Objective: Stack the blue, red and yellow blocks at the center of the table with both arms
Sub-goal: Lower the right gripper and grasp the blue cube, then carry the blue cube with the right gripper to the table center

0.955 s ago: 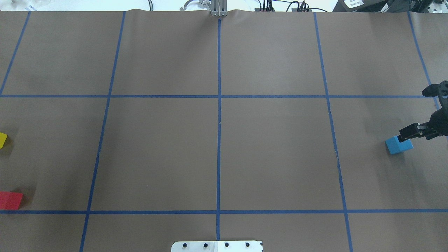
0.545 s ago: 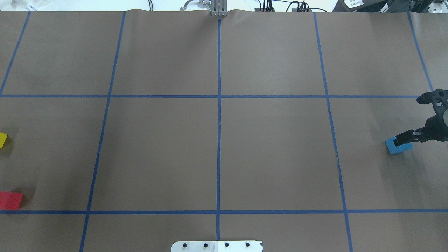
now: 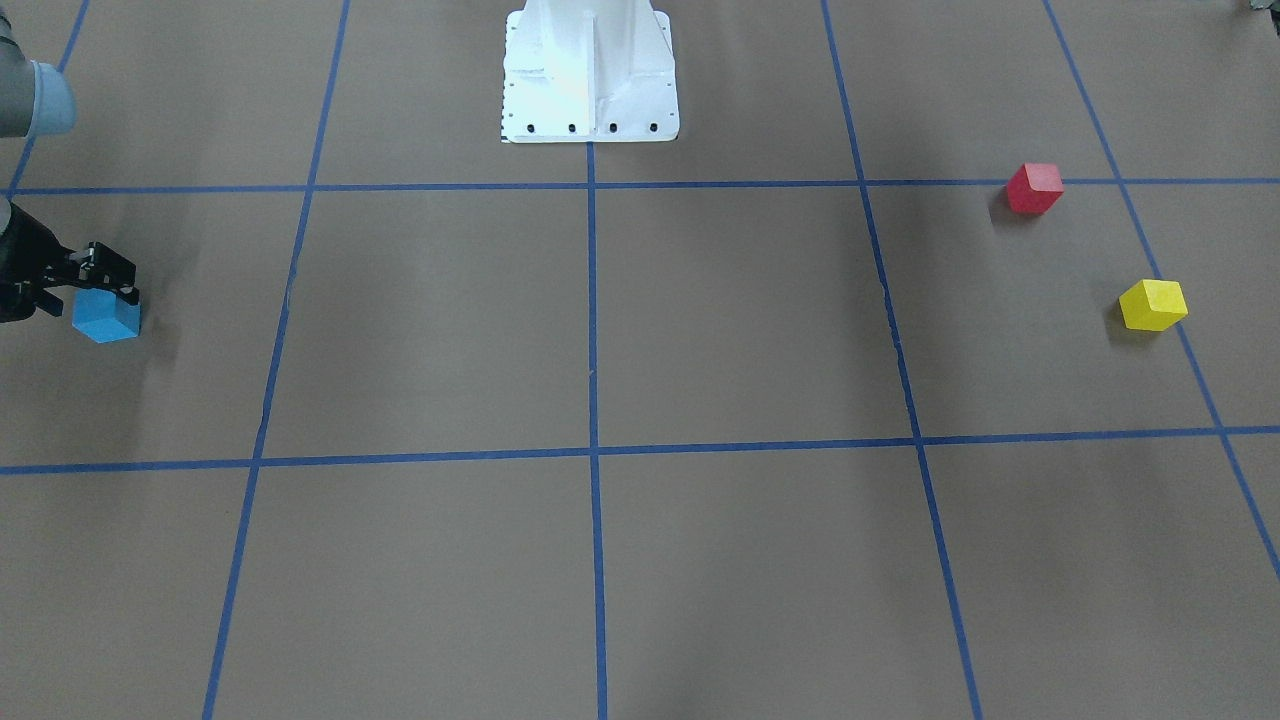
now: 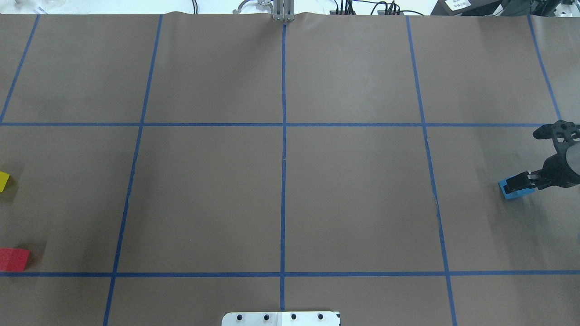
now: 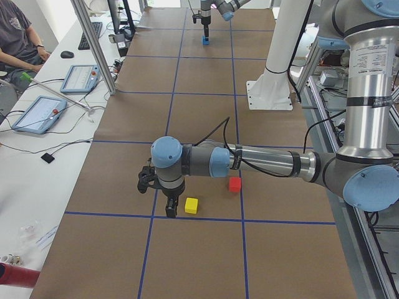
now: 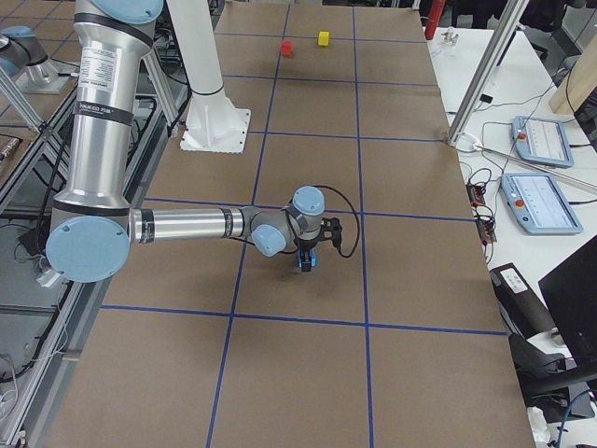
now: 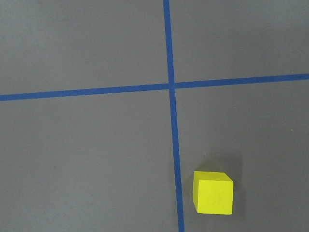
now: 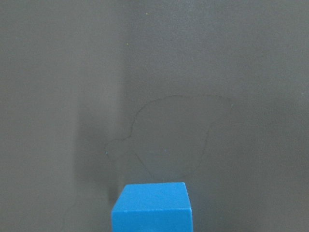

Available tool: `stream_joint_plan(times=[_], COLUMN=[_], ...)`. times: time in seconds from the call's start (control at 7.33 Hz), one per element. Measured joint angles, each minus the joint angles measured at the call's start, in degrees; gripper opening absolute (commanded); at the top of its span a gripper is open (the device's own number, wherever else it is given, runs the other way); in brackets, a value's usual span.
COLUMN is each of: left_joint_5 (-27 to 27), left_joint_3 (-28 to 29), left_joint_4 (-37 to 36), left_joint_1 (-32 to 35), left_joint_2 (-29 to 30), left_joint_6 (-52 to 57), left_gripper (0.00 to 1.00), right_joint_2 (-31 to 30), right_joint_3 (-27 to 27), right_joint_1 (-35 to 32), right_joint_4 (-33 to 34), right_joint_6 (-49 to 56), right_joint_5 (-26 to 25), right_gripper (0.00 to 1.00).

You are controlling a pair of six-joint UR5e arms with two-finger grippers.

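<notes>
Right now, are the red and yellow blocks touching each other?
No, in the front-facing view the red block and the yellow block sit clearly apart, with no contact between them.

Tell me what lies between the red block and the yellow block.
Nothing: only bare brown paper between red block and yellow block, per front-facing view.

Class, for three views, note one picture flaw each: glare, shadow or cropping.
Exterior front-facing: the white metal post base is washed out by glare. Overhead exterior: the left edge crops the yellow cube. Right wrist-mounted: the bottom edge crops the blue cube.
</notes>
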State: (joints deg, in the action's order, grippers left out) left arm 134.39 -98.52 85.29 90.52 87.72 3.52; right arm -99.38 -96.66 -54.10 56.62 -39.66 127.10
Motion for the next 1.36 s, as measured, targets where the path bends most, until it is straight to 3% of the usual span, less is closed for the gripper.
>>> stream_joint_plan(times=[0.14,0.41,0.55,0.95,1.36], left_joint_5=[0.00,0.00,0.00,0.02,0.64], left_joint_3=[-0.05,-0.05,-0.02,-0.30,-1.65], left_joint_4=[-0.02,-0.03,-0.03,-0.03,0.30], left_joint_1=[0.01,0.01,0.01,0.00,-0.18], left_joint_2=[0.00,-0.03,-0.06,-0.04,-0.04], left_joint_6=[0.00,0.00,0.00,-0.03,-0.30], left_gripper=[1.00,1.00,1.00,1.00,1.00], right_joint_2=[0.22,1.08,1.42,2.74,16.13], right_joint_3=[0.06,0.65,0.98,0.20,-0.84], right_joint_1=[0.69,1.35,1.39,1.36,2.74], right_joint_4=[-0.01,-0.01,-0.01,0.27,6.94], right_joint_6=[-0.33,-0.29,-0.07,-0.23,-13.07], right_joint_5=[-0.12,-0.43,-0.57,-0.16,-0.40], right_gripper=[0.70,0.18,0.00,0.00,0.00])
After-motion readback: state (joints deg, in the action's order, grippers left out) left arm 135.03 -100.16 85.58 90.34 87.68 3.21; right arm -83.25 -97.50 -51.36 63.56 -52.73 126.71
